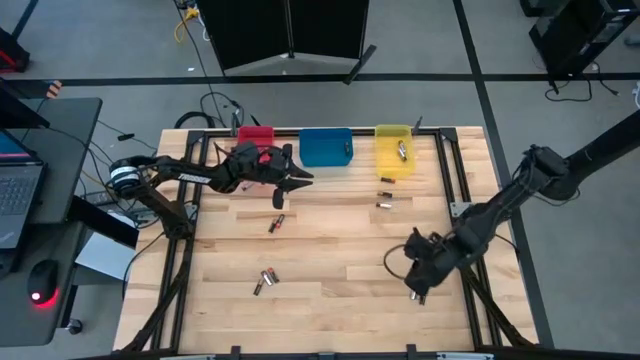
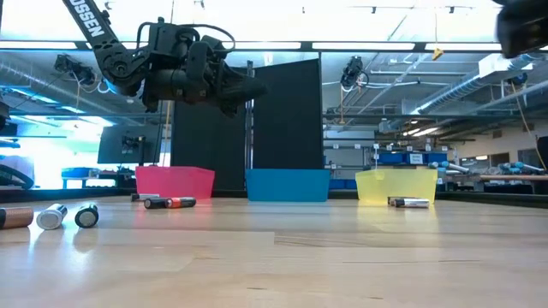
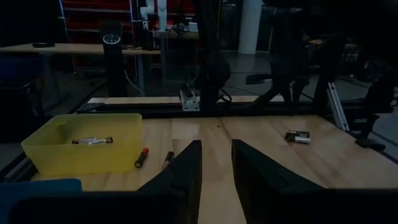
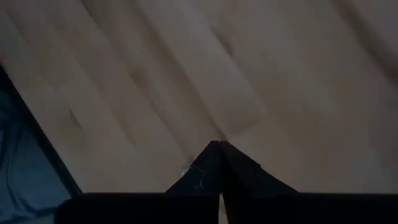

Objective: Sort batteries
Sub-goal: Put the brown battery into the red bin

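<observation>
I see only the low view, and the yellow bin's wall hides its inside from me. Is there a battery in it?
Observer: Yes, two batteries lie inside the yellow bin.
Operator: Does the left end effector hold something?
Observer: No. The left end effector is mostly shut, with nothing between its fingers.
Operator: And where is the right one?
Observer: The right end effector is shut, over the table's right side, far from the bins.
</observation>
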